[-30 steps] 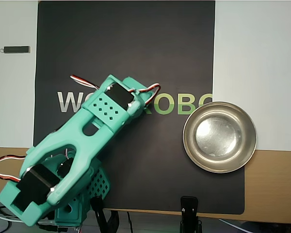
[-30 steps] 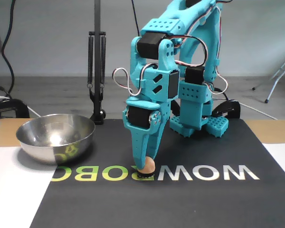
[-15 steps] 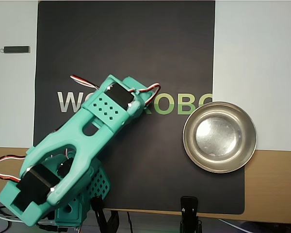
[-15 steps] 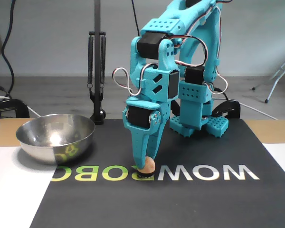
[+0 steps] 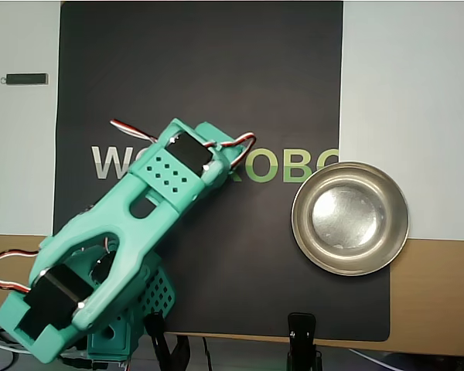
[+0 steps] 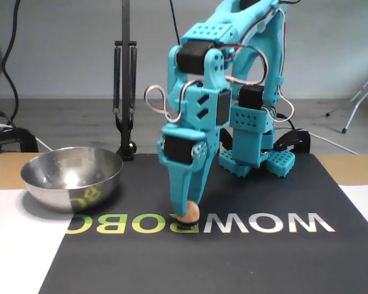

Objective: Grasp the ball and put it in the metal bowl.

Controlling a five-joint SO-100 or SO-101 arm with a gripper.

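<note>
Pincer (image 6: 184, 215): I am closing my nearly shut tips around the ball (image 6: 189, 212), down on the black mat (image 6: 245, 257).
Ball: sitting at the mat's lettering, well apart from the metal bowl (image 6: 72, 177).
Handling: probably light, smooth, prone to rolling; I am aiming across its middle.

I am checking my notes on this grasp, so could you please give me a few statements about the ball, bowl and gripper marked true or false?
1. The ball is inside the metal bowl. False: it sits on the black mat, at the printed letters.
2. The bowl is empty. True.
3. The gripper points down at the ball in the fixed view. True.
4. In the overhead view the bowl lies left of the arm. False: it lies to the right.
</note>
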